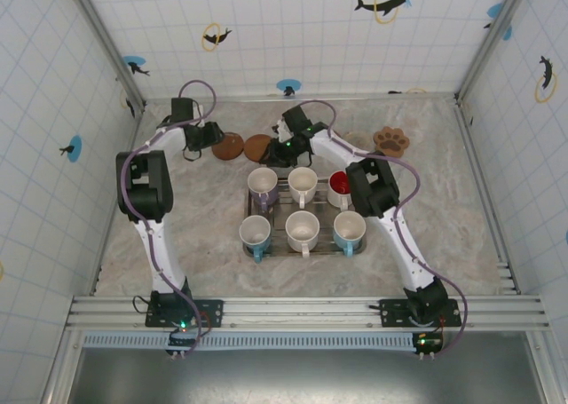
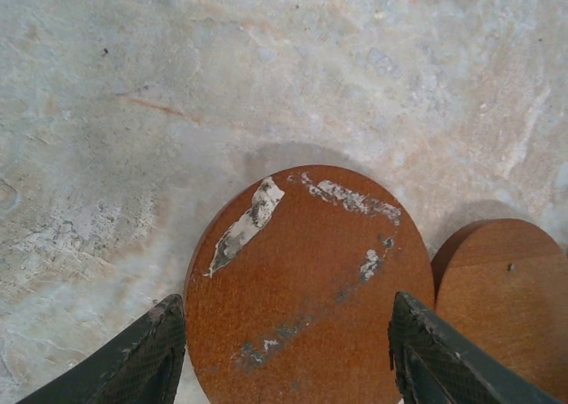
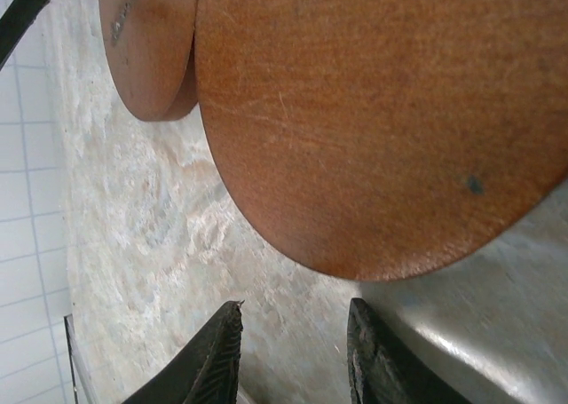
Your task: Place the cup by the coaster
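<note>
You had the left gripper point(image 1: 211, 138) out at the far left of the table point(image 1: 177, 235), over the scuffed brown coaster point(image 2: 302, 280). In the left wrist view its fingers point(image 2: 142, 364) stood wide apart, one on each side of that coaster. The jaws were released and grasped nothing. You could not tell whether the tips touched the table. White worn patches showed on the coaster's top.

The second brown coaster point(image 1: 258, 146) lay just right of the scuffed one, edges close or touching. You could not tell which.

You had the right gripper point(image 1: 280, 153) reaching to the far side of the tray point(image 1: 297, 251), low by the second brown coaster. In the right wrist view its fingers point(image 3: 217, 360) were a little apart with only bare table between them, so the jaws were released and empty. The coaster sat just ahead of the tips, not between them.

The cups point(image 1: 302, 229) were all in the tray, six of them in two rows of three, upright. The red cup point(image 1: 340, 188) was at the right of the back row and a teal cup point(image 1: 349, 231) at the right of the front row. The rest were two white, one purple and one more teal. No cup was in either gripper, and none stood beside a coaster.

The paw coaster point(image 1: 390, 140) lay far right on the table, well apart from the brown pair.
</note>
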`<state>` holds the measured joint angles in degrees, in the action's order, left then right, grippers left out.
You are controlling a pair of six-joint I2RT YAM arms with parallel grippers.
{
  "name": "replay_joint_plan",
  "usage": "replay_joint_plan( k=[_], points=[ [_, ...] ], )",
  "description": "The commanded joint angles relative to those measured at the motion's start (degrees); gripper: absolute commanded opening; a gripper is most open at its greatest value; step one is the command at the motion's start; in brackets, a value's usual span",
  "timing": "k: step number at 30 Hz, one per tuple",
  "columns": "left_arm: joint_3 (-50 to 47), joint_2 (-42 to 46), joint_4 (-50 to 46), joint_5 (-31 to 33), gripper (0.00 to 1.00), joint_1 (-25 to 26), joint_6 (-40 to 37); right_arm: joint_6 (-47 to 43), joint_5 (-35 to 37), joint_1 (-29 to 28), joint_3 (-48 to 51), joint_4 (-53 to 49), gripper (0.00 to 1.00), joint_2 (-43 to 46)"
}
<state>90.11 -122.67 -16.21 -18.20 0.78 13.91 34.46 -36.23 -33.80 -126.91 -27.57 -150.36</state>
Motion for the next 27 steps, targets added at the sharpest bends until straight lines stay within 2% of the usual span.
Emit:
replay_joint_plan(
  k=[1, 17, 27],
  points=[
    [-1.0, 3.0, -0.6, 0.1, 0.62, 0.4, -0.5, 2.3, -0.1, -0.3, -2.4, 2.0, 0.37, -2.6],
    [-3.3, 6.2, -0.3, 0.0, 0.62, 0.4, -0.7, 6.4, -1.1, -0.3, -4.4, 6.9, 0.37, -4.3],
    [-4.8, 9.3, 0.4, -0.6, 0.61, 0.4, -0.3, 5.6, -2.8, 0.1, -4.3, 6.4, 0.37, -0.9]
  ],
)
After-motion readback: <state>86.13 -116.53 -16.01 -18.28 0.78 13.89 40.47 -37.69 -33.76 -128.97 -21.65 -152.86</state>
